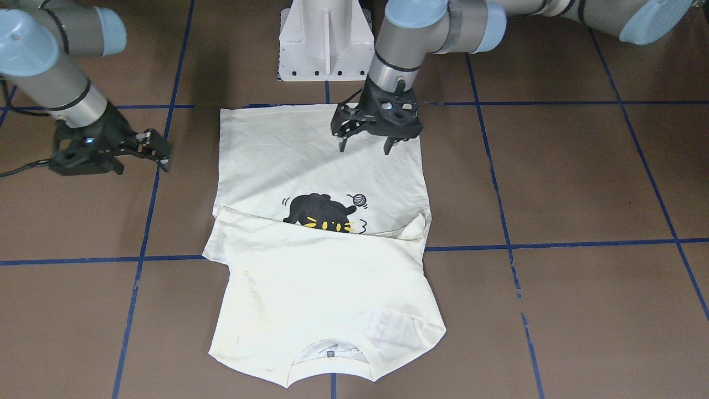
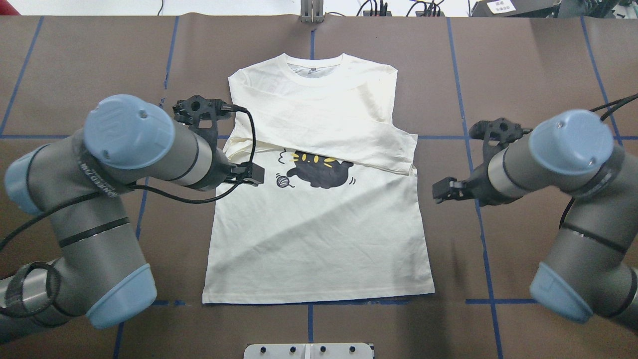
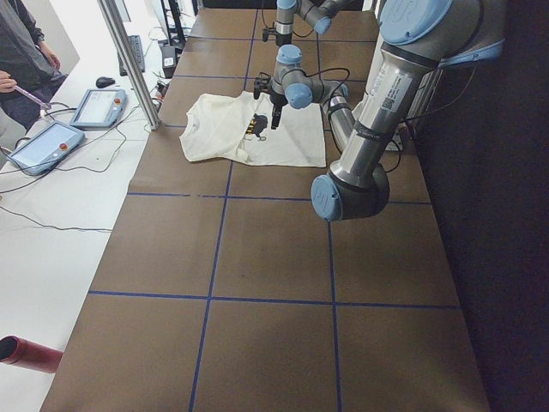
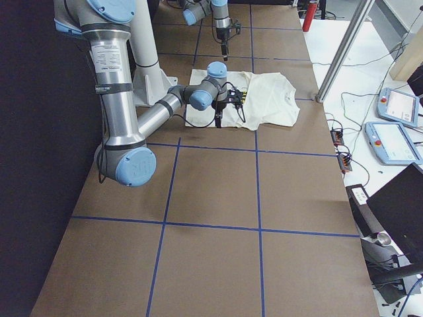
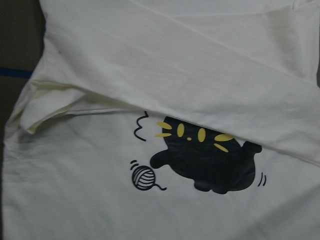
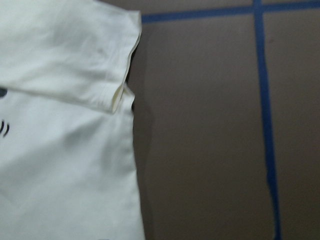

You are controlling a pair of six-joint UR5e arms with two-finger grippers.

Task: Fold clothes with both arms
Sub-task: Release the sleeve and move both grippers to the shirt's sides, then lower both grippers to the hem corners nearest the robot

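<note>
1. The shirt lies flat, print side up, at the middle of the table. The collar is at the far end and the hem is towards my base.
2. Both sleeves are folded across the chest and cover the top of the cat print.
3. My left gripper hangs above the shirt body on my left side, level with the print. Its fingers are spread, with nothing between them and no contact with the cloth.
4. My right gripper is over bare table just off the shirt's right edge and holds nothing. Its fingers are spread too.
5. Handling estimate: thin knit, light, limp and not fragile. It should sag wherever it is unsupported, and the folded sleeves may slide if the cloth is dragged.
6. Grasp plan: pinch both layers at the two hem corners, left and right. Lift them evenly and together, then carry the hem towards the collar.
7. Risk: catching only the top layer, or an uneven lift skewing the fold.
</note>
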